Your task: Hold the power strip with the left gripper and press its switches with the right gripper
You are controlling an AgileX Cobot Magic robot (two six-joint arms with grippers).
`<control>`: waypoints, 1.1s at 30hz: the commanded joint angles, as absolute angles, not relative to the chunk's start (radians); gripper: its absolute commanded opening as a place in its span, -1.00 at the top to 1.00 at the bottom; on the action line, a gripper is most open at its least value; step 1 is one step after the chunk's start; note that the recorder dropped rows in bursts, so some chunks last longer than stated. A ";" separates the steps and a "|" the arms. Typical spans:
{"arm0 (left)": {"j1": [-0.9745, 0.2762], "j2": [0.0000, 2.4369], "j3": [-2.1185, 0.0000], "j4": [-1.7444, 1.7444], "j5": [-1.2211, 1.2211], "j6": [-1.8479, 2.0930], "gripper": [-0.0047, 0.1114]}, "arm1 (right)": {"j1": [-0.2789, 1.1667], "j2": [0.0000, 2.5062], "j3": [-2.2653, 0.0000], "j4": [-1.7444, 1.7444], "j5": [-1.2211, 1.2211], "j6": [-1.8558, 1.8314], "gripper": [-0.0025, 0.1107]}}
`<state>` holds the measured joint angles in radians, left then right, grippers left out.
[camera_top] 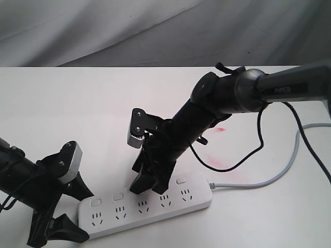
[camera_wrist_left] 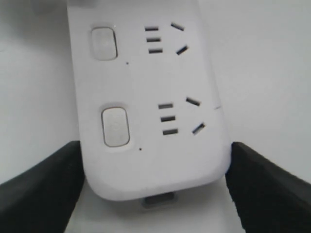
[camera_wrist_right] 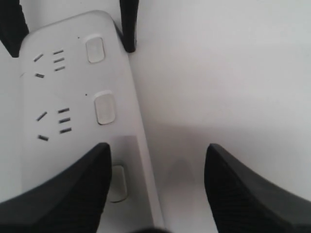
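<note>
The white power strip point(camera_top: 150, 205) lies on the white table with its sockets facing up. My left gripper point(camera_top: 83, 214) straddles its rounded left end. In the left wrist view both black fingers point(camera_wrist_left: 41, 187) touch the sides of the strip point(camera_wrist_left: 150, 160), so the left gripper point(camera_wrist_left: 155, 167) is shut on it. My right gripper point(camera_top: 149, 186) points down at the middle of the strip. In the right wrist view the right gripper point(camera_wrist_right: 158, 150) is open. One finger point(camera_wrist_right: 58, 194) is over the strip point(camera_wrist_right: 73, 92), partly covering a switch point(camera_wrist_right: 118, 182); the other is over bare table. Two more switches point(camera_top: 118, 197) show uncovered.
The grey cord point(camera_top: 269, 178) runs from the strip's right end to the right edge. A loose black cable point(camera_top: 243, 160) hangs from the right arm point(camera_top: 289, 90) over the table. A pink stain point(camera_top: 214, 163) marks the table behind the strip. A grey cloth backdrop point(camera_top: 155, 31) stands behind.
</note>
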<state>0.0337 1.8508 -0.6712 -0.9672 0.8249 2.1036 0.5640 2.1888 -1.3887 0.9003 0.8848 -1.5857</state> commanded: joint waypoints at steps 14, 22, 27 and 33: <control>0.030 1.862 -0.669 -0.932 0.784 2.094 -0.04 | 0.559 2.206 -1.382 0.787 0.793 -1.587 0.03; 0.030 1.862 -0.669 -0.932 0.784 2.094 -0.04 | 0.559 2.206 -1.382 0.621 0.795 -1.440 0.03; 0.030 1.862 -0.669 -0.932 0.784 2.094 -0.04 | 0.559 2.206 -1.382 0.635 0.807 -1.439 0.04; 0.030 1.862 -0.669 -0.932 0.784 2.094 -0.04 | 0.559 2.206 -1.382 0.666 0.807 -1.451 0.04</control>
